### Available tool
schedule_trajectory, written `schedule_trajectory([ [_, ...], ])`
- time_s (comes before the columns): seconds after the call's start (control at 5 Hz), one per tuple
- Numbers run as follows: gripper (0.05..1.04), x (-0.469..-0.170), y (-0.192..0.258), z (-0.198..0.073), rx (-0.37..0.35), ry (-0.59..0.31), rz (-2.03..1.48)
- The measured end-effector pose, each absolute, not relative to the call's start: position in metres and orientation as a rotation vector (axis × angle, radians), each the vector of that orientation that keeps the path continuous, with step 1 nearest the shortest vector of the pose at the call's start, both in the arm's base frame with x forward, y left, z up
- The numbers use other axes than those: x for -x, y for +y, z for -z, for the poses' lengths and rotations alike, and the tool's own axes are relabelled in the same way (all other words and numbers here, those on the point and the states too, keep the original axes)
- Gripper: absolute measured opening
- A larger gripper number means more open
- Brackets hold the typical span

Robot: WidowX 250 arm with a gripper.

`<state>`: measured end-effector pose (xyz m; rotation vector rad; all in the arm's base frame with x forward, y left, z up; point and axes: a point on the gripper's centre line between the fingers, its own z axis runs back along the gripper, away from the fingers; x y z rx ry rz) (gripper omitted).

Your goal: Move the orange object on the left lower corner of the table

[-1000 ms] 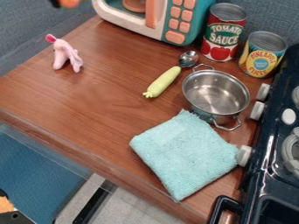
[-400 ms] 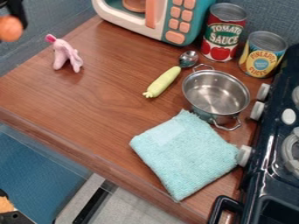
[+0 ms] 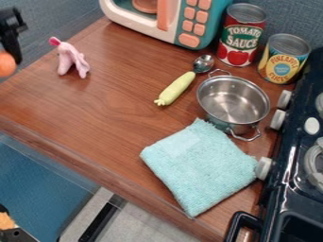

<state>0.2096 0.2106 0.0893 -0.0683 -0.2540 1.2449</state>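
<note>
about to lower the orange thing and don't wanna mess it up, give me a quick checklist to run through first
1. Orange object held by the gripper: ok.
2. Orange object set down on the table: not ok, it's at the upper left, past the table's edge as seen here.
3. Pink toy apart from the orange object: ok.
4. Towel away from the table's left end: ok.
5. Height above the table: cannot tell.

The brown wooden table (image 3: pixel 107 120) carries a pink toy (image 3: pixel 72 59), a toy microwave (image 3: pixel 179 23), two cans, a spoon (image 3: pixel 203 63) with a yellow handle, a metal pot (image 3: pixel 232 101), and a folded light blue cloth (image 3: pixel 199 165) near the front edge.
</note>
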Motion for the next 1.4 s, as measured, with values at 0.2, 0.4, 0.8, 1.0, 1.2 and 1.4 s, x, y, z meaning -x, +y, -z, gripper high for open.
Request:
schedule_trajectory([
  [0.2, 0.609, -0.213, 0.202, -0.068, 0.071, -0.238, -1.18],
  [0.4, 0.609, -0.216, 0.198, -0.059, 0.063, -0.23, -1.137],
  [0.8, 0.958, -0.216, 0.192, -0.058, 0.037, -0.185, -1.106],
  [1.0, 1.007, -0.221, 0.188, -0.063, 0.072, -0.173, -1.1],
  [1.2, 1.001, -0.228, 0.187, -0.072, 0.079, -0.165, -1.077],
  [1.4, 1.001, -0.236, 0.185, -0.105, 0.065, -0.256, -1.041],
])
